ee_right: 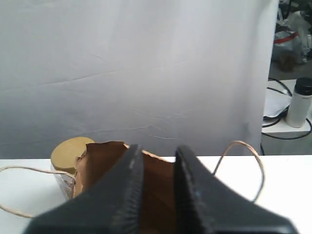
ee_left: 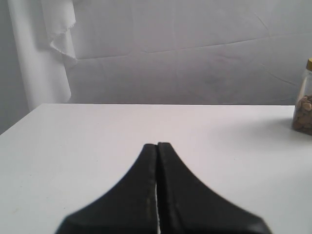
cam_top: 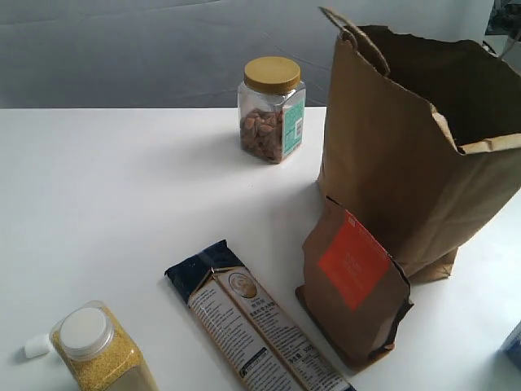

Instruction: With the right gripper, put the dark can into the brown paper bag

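Note:
The brown paper bag [cam_top: 407, 155] stands upright at the right of the table with its mouth open. The dark can shows in no view. In the right wrist view my right gripper [ee_right: 158, 148] is open, its fingers apart with nothing between them, held back in front of the bag's rim [ee_right: 102, 158] and twisted handle [ee_right: 243, 145]. My left gripper [ee_left: 157, 145] is shut and empty above bare white table. Neither gripper appears in the exterior view.
The yellow-lidded nut jar [cam_top: 271, 110] stands left of the bag. A brown pouch with an orange label [cam_top: 354, 281] leans against the bag's front. A long dark noodle packet [cam_top: 252, 322] and a grain jar [cam_top: 102, 346] lie near the front edge.

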Robot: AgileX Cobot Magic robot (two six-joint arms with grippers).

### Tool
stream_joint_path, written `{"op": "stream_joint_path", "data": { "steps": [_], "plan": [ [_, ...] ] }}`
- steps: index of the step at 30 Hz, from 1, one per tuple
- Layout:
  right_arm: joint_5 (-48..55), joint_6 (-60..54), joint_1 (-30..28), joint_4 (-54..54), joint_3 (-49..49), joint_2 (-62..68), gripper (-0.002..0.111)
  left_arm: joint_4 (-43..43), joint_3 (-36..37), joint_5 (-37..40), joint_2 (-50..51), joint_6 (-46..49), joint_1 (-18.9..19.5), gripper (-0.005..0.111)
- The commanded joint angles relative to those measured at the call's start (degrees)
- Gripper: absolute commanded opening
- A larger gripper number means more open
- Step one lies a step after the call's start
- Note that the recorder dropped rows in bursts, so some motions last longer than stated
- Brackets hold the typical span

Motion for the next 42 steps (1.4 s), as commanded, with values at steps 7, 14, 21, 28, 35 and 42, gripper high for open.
{"op": "stream_joint_path", "data": {
  "steps": [7, 14, 21, 28, 35, 42],
  "plan": [
    [1.8, -1.5, -8.1, 0.6, 19.9, -24.1, 0.0, 0.1, 0.2, 0.0, -0.2, -0.2, -0.3, 0.0],
    [1.3, -3.5, -12.2, 3.1, 30.6, -35.9, 0.0, 0.1, 0.2, 0.0, -0.2, -0.2, -0.3, 0.0],
    [-9.1, -3.5, -15.2, 11.5, 44.6, -43.0, 0.0, 0.1, 0.2, 0.0, -0.2, -0.2, -0.3, 0.0],
    [-22.2, -11.4, -15.2, 19.8, 60.0, -46.6, 0.0, 0.1, 0.2, 0.0, -0.2, -0.2, -0.3, 0.0],
    [-25.9, -21.4, -14.6, 22.1, 64.6, -49.1, 0.0, 0.1, 0.2, 0.0, -0.2, -0.2, -0.3, 0.0],
    [-26.4, -27.2, -10.3, 22.2, 64.6, -52.4, 0.0, 0.1, 0.2, 0.0, -0.2, -0.2, -0.3, 0.0]
  ]
}}
